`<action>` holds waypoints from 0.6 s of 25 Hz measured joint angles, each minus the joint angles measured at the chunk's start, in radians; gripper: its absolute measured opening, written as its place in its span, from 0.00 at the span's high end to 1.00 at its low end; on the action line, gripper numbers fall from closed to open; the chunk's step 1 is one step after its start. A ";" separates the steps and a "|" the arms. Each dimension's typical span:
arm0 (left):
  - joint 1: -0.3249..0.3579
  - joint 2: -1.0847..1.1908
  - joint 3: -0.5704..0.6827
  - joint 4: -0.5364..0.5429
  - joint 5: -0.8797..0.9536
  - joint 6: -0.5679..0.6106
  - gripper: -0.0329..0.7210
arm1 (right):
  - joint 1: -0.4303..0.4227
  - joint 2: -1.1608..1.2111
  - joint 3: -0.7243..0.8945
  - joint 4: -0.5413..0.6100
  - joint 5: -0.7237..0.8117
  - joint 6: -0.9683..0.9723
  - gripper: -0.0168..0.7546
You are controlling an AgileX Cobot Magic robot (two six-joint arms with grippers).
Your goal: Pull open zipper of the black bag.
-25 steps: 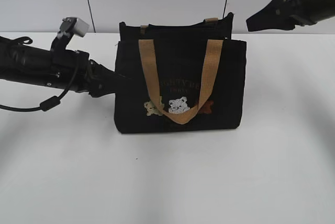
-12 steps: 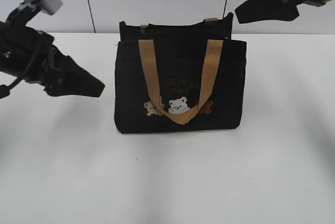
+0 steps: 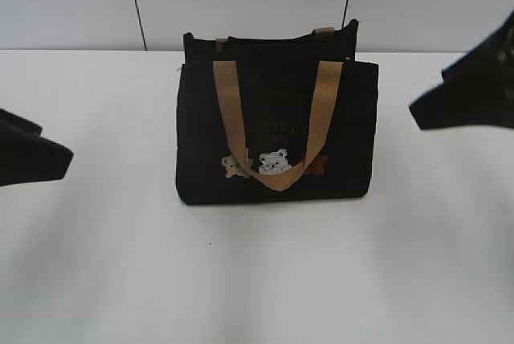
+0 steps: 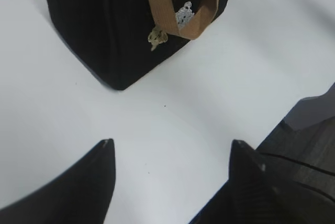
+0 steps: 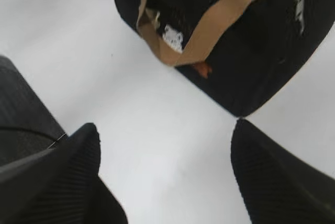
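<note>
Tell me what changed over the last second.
Both arms pulled away from the bag: the left end effector, which was against the bag's left side, let go and backed off to the left edge; the right end effector swung from above down to the right. Both are open and empty. The bag stayed upright, unmoved.

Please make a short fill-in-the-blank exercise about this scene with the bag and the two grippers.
1. The black bag stands upright on the ____ table.
2. The bag's two handles are ____ in colour.
3. The left gripper and the right gripper both have their jaws ____, with only table between them.
4. In the exterior view, the bag stands ____ the two grippers.

Missing words: white; tan; open; between
</note>
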 joint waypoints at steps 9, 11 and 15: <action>0.000 -0.409 0.105 0.328 0.128 -0.466 0.29 | 0.000 -0.386 0.307 -0.066 0.008 0.125 0.22; 0.000 -0.483 0.105 0.413 0.165 -0.566 0.29 | 0.000 -0.504 0.347 -0.105 0.010 0.194 0.22; 0.000 -0.632 0.113 0.514 0.225 -0.681 0.29 | 0.000 -0.663 0.393 -0.191 0.029 0.330 0.22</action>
